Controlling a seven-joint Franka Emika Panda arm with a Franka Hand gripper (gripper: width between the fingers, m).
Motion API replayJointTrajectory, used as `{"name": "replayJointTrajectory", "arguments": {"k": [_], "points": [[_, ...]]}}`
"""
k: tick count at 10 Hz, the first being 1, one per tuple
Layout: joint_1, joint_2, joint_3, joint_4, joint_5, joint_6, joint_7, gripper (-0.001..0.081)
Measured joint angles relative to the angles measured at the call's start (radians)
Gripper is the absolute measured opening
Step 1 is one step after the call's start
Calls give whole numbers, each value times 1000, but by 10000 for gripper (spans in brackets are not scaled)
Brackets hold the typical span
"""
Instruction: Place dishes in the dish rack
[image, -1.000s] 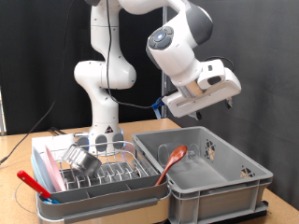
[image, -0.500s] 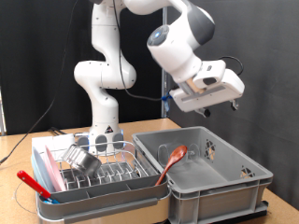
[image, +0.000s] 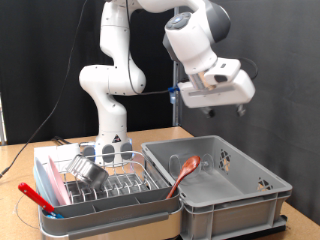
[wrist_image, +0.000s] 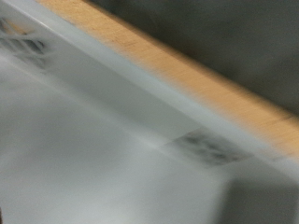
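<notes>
- The gripper (image: 238, 108) hangs high above the grey crate (image: 255, 190), well clear of everything below; nothing shows between its fingers, and from this angle I cannot tell whether they are apart or together.
- The dish rack (image: 150, 204) sits at the exterior view's left, just beside the crate, with the steel bowl (image: 90, 170) tipped among its wire prongs and what looks like the clear glass (image: 114, 152) behind it, though that is hard to make out.
- The reddish-brown spoon (image: 183, 174) leans in the dish rack's cutlery holder, bowl end up, handle running down into the holder.
- The wrist view is blurred: only a pale grey wall (wrist_image: 103, 140) and a strip of wooden tabletop (wrist_image: 177, 65).
- The spoon is probably light, stiff and thin; a grip across the handle near its middle seems surest, since the rounded end would likely slip.
</notes>
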Motion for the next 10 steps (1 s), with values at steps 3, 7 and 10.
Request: {"name": "replayJointTrajectory", "arguments": {"k": [3, 7, 10], "points": [[-74, 5, -1, 38, -274, -290, 274, 803], [-128, 39, -8, 112, -333, -549, 459, 803], [-117, 43, 70, 85, -526, -475, 487, 803]]}}
